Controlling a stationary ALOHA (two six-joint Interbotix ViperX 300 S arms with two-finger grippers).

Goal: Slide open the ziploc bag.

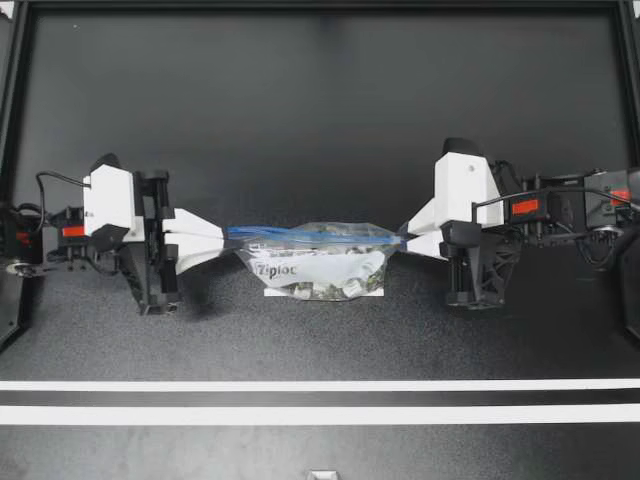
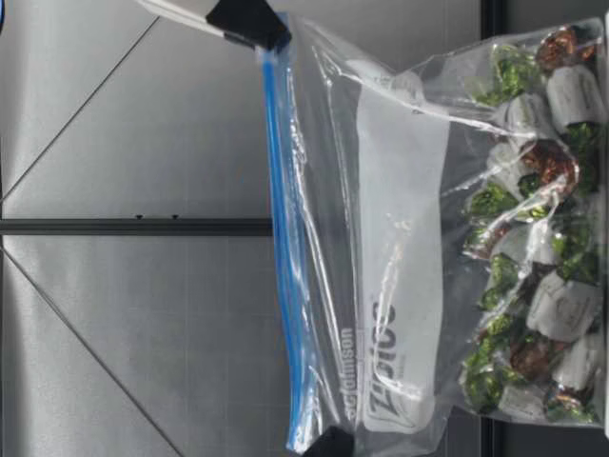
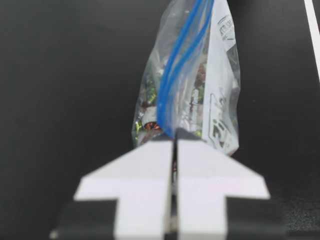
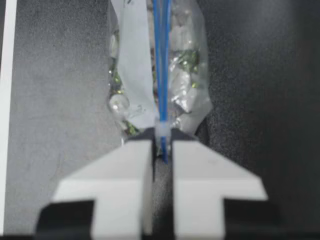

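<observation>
Top camera: straight down over the table (image 1: 320, 120), wide, takes in left hand (image 1: 228, 237) and right hand (image 1: 402, 240) at either side. Low camera: table height, facing across, close on the ziploc bag (image 2: 400, 190). Wrist cameras: each looks along its own hand, very near the bag's end. All four share the bag

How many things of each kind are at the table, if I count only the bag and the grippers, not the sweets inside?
Ziploc bag: 1
Grippers: 2, the left gripper and the right gripper, each with jaws shut on one end of the bag's top
Total: 3
</observation>
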